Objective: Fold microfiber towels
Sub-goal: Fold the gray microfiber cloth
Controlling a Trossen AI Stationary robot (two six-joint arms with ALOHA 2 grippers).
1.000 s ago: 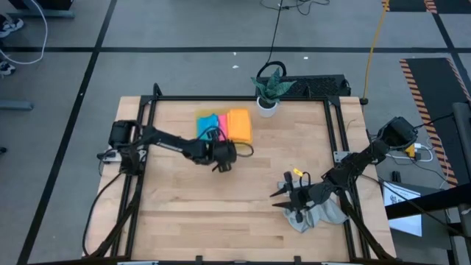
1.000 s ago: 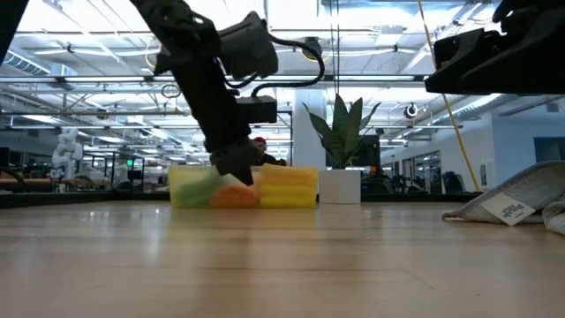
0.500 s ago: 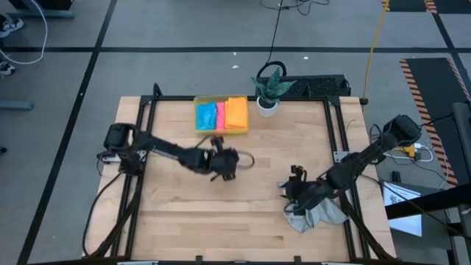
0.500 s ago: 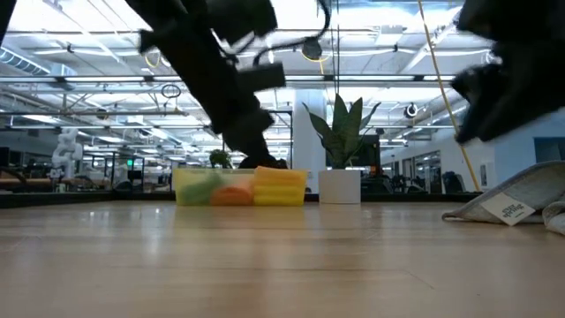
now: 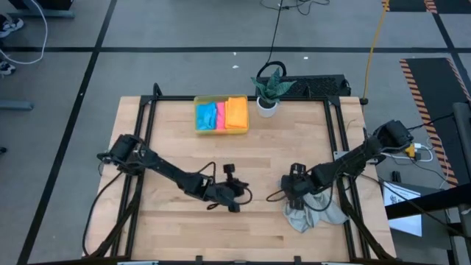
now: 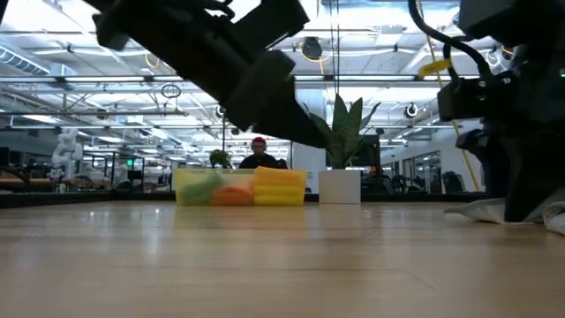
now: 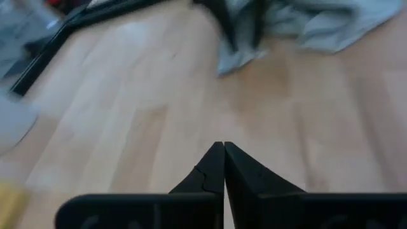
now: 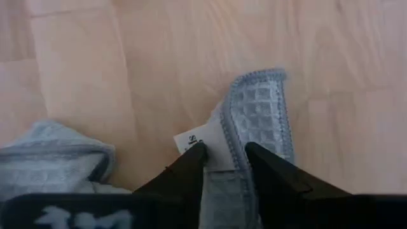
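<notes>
A light grey microfiber towel [image 5: 316, 215] lies crumpled on the table near its right front corner. One hemmed corner [image 8: 255, 105], with a white label [image 8: 194, 138], lies flat on the wood. My right gripper [image 5: 292, 196] points steeply down over that corner, open, with the hem between its fingers [image 8: 224, 152]. My left gripper [image 5: 239, 200] is shut in mid-table with nothing in it [image 7: 222, 147], left of the grey towel [image 7: 331, 22]. Blue, pink and orange towels [image 5: 221, 115] lie in the yellow tray [image 5: 197, 126] at the far edge. My right gripper has one finger [image 8: 191, 166] on either side of the grey towel's hemmed edge [image 8: 227, 137], coming from above. I cannot tell whether the fingers touch the cloth. The towel lies on the table.
A small potted plant [image 5: 268, 92] stands at the far edge, right of the tray. A black frame runs round the table [image 5: 333, 125]. Bare wood lies between the two grippers and along the near edge [image 5: 221, 239].
My left gripper has swung from beside the tray toward the table's near edge and right, into mid-table, and stays shut. My right gripper has tipped from nearly level to steeply downward over the grey towel's left edge. The tray and its towels have moved a little toward the far edge; the grey towel has hardly moved.
</notes>
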